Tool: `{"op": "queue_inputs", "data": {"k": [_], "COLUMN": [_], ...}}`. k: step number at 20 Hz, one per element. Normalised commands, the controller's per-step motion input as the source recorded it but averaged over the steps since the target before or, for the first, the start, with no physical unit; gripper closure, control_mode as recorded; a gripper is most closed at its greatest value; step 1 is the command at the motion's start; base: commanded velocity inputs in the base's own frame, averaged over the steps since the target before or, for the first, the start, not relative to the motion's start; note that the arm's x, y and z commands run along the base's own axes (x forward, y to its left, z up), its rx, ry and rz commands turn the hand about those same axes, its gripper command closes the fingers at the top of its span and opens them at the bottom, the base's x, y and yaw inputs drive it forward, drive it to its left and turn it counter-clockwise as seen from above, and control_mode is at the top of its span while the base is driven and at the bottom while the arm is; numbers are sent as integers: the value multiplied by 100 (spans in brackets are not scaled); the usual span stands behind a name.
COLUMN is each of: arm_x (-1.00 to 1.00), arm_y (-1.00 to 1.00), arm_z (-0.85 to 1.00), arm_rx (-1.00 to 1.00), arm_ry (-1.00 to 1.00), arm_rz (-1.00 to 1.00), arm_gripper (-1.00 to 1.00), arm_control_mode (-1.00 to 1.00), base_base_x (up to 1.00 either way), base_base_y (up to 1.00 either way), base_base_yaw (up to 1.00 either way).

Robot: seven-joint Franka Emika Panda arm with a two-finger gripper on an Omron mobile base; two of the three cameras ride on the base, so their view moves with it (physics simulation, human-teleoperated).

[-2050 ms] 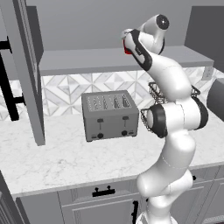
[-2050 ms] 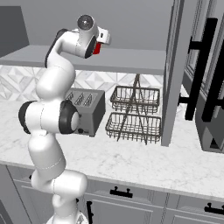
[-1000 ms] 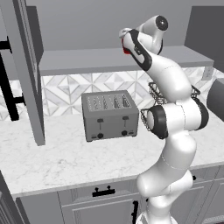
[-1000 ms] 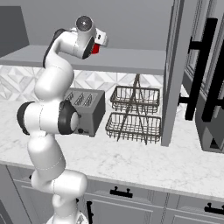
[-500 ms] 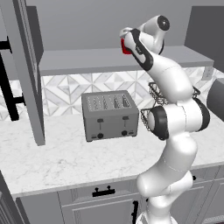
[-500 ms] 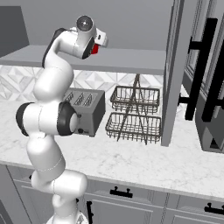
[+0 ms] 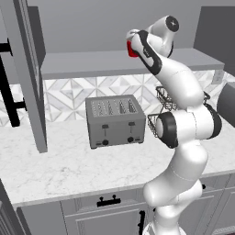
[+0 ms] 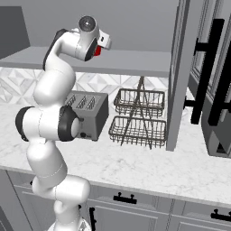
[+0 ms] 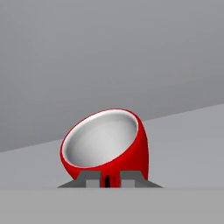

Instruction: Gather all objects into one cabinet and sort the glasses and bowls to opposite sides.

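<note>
A small red cup [image 9: 105, 146] with a pale inside lies tilted between my gripper's [image 9: 106, 180] fingertips, which are shut on its lower rim. In the left base view the gripper [image 7: 133, 42] holds the red cup [image 7: 131, 49] just above the grey shelf [image 7: 87, 63] of the upper cabinet, towards its middle. From the right base view the red cup [image 8: 97, 51] peeks out under the hand [image 8: 102, 45], over the same shelf [image 8: 135, 62]. The other glasses and the bowl are out of view.
A grey toaster [image 7: 113, 120] stands on the marble counter below the shelf. A two-tier wire basket rack [image 8: 137, 117] sits to its right. Open cabinet doors [image 7: 27, 69] [image 8: 178, 72] with black bar handles [image 8: 207, 67] flank the shelf.
The jaws have stayed closed on the red cup. The hand has shifted only slightly over the shelf.
</note>
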Motion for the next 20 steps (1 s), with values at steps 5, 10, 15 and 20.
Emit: {"op": "queue_inputs", "data": {"k": [5, 10, 15, 20], "arm_x": [0, -20, -11, -55], "arm_y": [0, -1, -2, -5], "arm_z": [4, 4, 0, 0], "arm_rx": [0, 0, 0, 0], "arm_ry": [0, -2, 0, -7], "arm_rz": [0, 0, 0, 0], "arm_gripper": [100, 100, 100, 100], "arm_control_mode": [-100, -100, -100, -100], "base_base_x": [0, 0, 0, 0], "base_base_y": [0, 0, 0, 0], "base_base_yaw": [0, 0, 0, 0]}}
